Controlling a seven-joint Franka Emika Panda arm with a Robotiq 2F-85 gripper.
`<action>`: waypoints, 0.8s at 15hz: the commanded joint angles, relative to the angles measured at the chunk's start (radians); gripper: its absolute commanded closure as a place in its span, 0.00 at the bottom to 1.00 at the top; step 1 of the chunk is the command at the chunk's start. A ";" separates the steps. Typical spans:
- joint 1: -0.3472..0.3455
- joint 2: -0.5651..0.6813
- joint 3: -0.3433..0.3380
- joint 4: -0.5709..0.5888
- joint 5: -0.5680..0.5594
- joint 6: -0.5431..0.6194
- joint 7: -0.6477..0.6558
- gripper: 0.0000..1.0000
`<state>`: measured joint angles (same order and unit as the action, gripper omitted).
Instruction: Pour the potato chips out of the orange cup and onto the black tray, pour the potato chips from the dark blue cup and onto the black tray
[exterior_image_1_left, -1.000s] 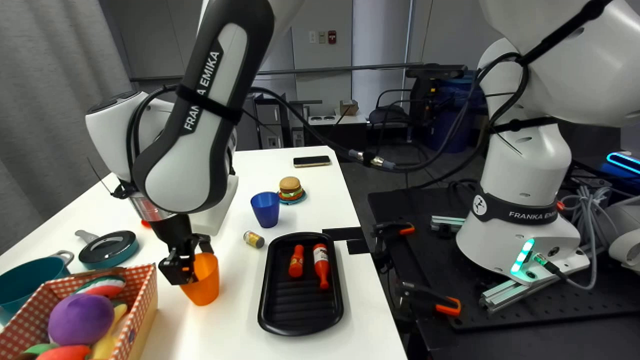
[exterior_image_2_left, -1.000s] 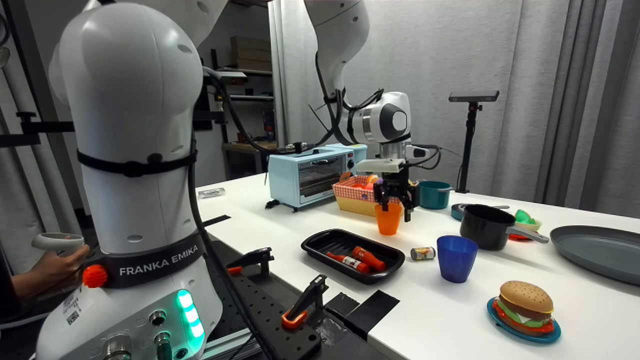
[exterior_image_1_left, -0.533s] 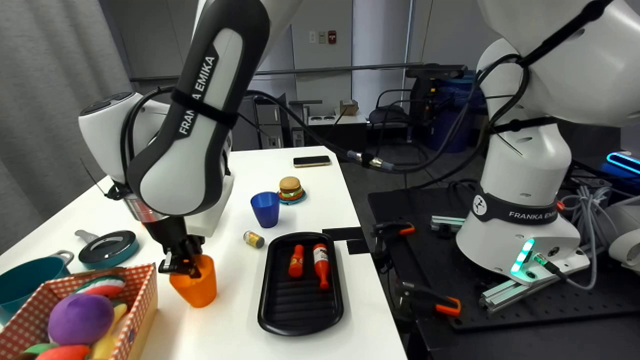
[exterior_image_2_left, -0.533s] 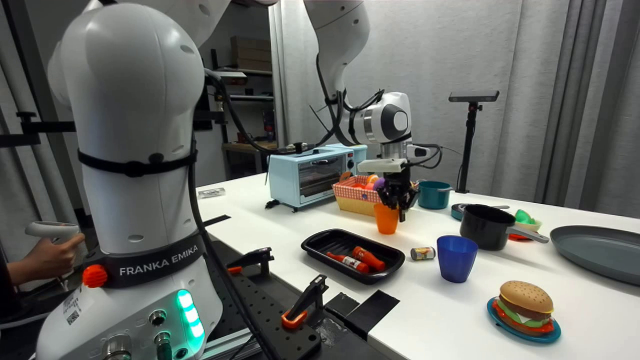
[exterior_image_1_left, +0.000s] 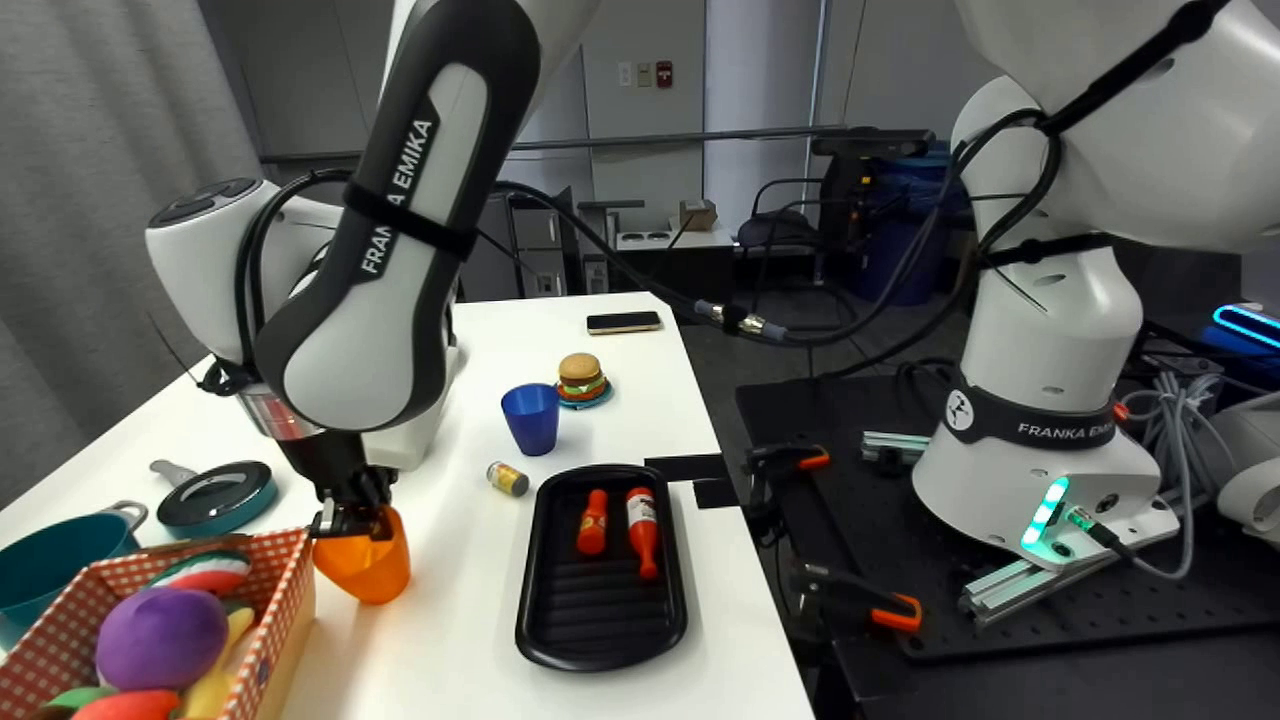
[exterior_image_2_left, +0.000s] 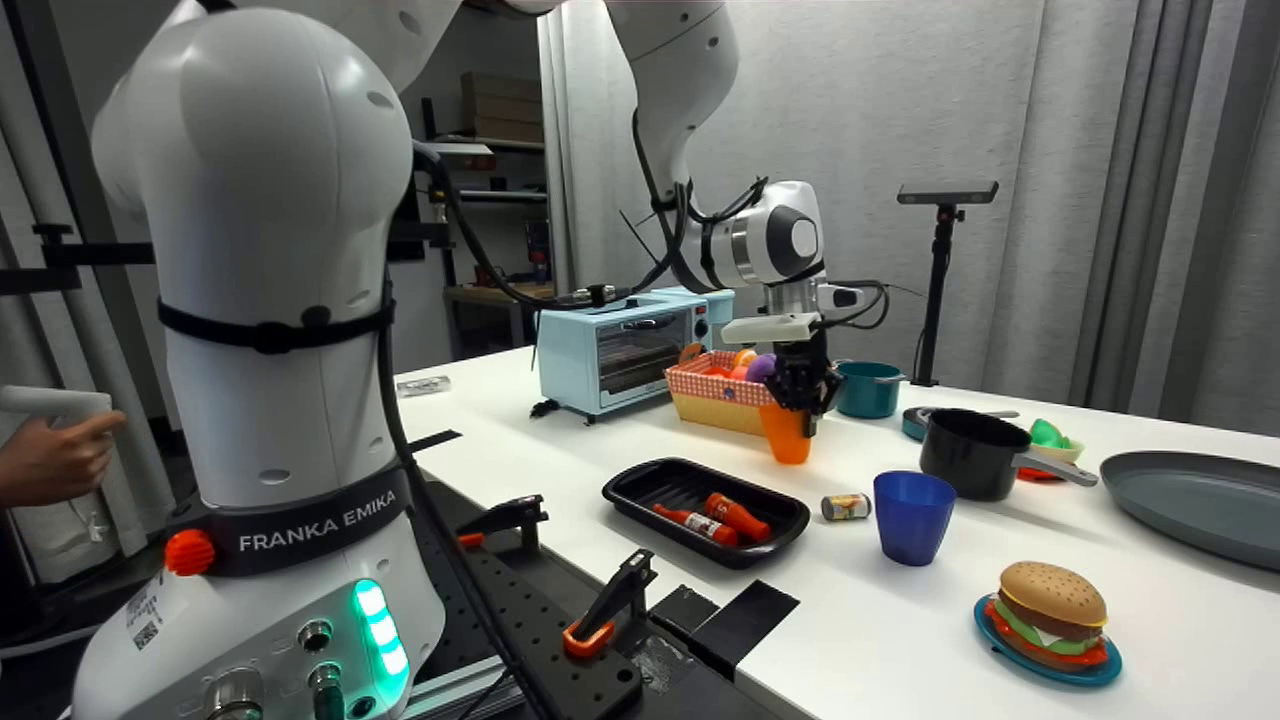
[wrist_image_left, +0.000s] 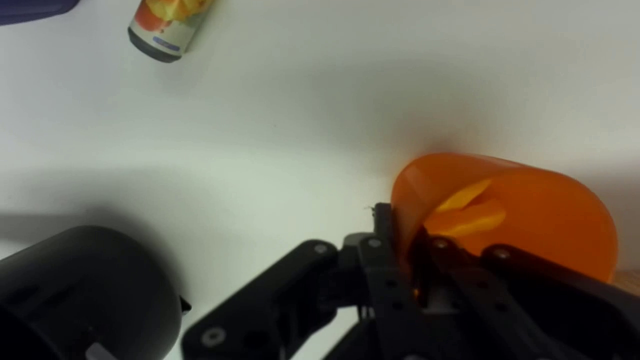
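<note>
We are pinching the tapered, translucent orange plastic cup (wrist_image_left: 545, 220) by one wall, the black two-finger gripper (wrist_image_left: 407, 230) closed across it; that off-centre hold could be letting it swivel, spilling yellow potato chips (wrist_image_left: 477, 224) near the red-checked basket (exterior_image_1_left: 287, 605). Since the earlier frame, we are bringing it farther from the long black oblong tray (exterior_image_1_left: 598, 622).

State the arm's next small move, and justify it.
Probably raise the orange cup gently, mouth upward. In the wrist view the fingers straddle its wall, seemingly pinching it, and yellow chips lie inside. The black tray stands apart from the cup, so tipping here would likely miss it.
</note>
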<state>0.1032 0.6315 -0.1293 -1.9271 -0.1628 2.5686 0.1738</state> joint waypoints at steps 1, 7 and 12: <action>0.037 0.031 -0.045 0.016 -0.050 0.071 0.066 0.98; 0.103 -0.228 -0.085 -0.166 -0.084 0.050 0.146 0.98; 0.101 -0.427 -0.078 -0.305 -0.160 0.033 0.217 0.98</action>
<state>0.1896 0.3439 -0.1960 -2.1168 -0.2471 2.6169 0.3113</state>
